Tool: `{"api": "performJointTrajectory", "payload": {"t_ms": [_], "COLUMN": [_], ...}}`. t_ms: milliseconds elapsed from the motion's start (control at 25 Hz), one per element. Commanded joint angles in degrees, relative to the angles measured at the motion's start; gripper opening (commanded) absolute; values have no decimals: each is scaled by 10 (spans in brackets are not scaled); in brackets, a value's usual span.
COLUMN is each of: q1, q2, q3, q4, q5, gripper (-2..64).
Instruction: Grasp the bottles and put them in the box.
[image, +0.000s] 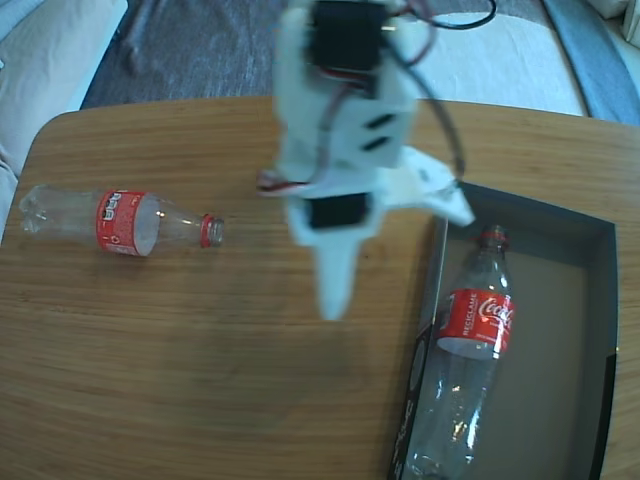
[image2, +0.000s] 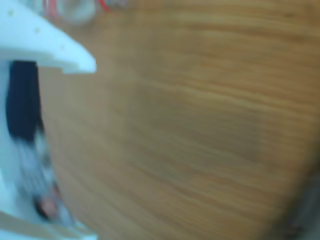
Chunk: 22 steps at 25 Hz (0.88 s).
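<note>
Wooden surface (image: 200, 340) spreads below me in the fixed view. At its left one bottle (image: 110, 220) lies on its side. My gripper (image: 395, 250) hangs mid-frame, jaws spread, empty. Right, the second bottle (image: 470, 350) lies inside the box (image: 600, 300).
</note>
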Motion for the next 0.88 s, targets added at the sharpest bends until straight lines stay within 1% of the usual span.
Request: {"api": "performJointTrajectory", "payload": {"t_ms": [0, 80, 200, 400, 720, 840], "q1": [88, 144, 218, 302, 372, 389], "q2": [15, 15, 15, 15, 15, 15], "q3": [-11, 1, 20, 54, 128, 160], "q4": [1, 1, 0, 0, -4, -9], "q5": [-2, -10, -59, -128, -221, -241], "gripper": [400, 400, 400, 404, 409, 409]}}
